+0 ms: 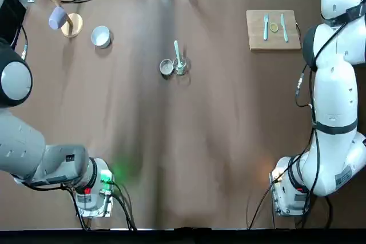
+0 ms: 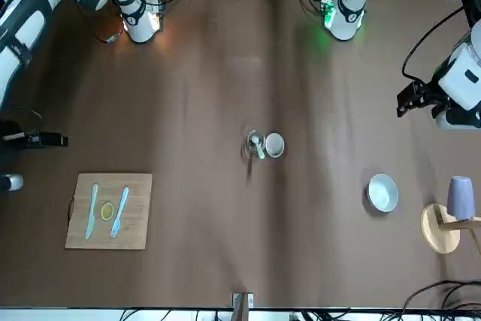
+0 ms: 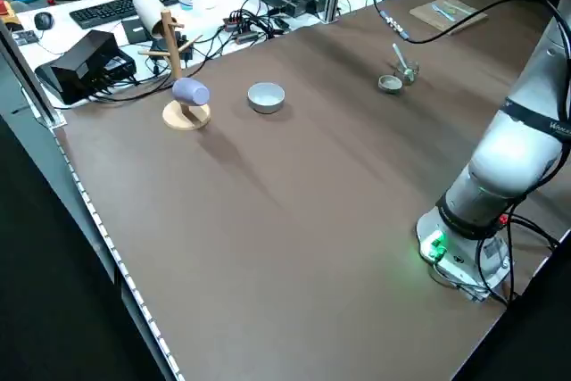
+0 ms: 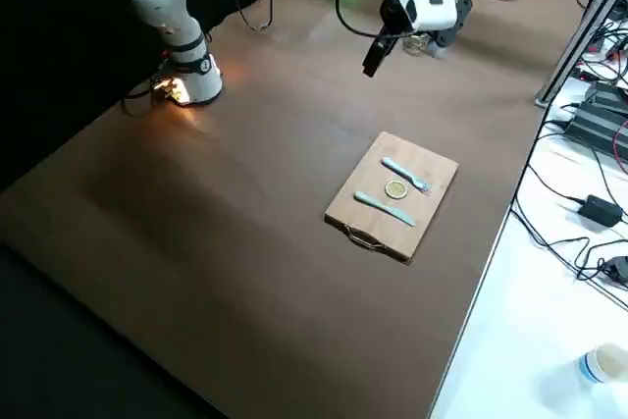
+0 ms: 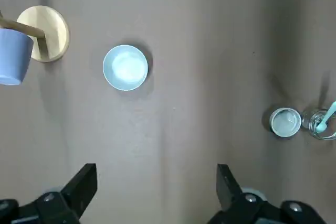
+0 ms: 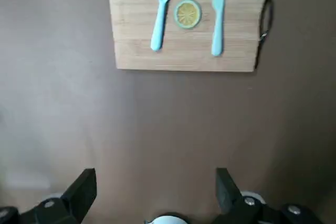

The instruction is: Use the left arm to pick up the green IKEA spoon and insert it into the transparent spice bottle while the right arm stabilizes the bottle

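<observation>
with both arms drawn back toward their own sides of the brown desk (image 1: 217,141), the small pale mint-green plastic spoon (image 1: 177,54) is seen standing tilted inside the tiny clear glass spice bottle (image 1: 180,68), its bowl down in the bottle and its handle leaning out over the rim. the bottle is located near the middle of the desk, just beside a small round grey-rimmed tin (image 1: 166,67).

the left arm's black gripper (image 5: 156,184) is held above the desk, well apart from the bottle, with its fingers spread wide and nothing between them. the right arm's gripper (image 6: 155,188) is likewise raised, its black fingers set apart and empty, near a rectangular wooden cutting board (image 6: 136,51). on that board a pale blue-green plastic fork (image 6: 160,9), a yellow lemon slice (image 6: 187,13) and a pale blue-green plastic knife (image 6: 218,11) are laid side by side.

toward the left arm's side, a small white bowl (image 1: 100,36) is noted beside a wooden mug stand (image 1: 70,24) carrying a lilac mug (image 1: 58,18).
</observation>
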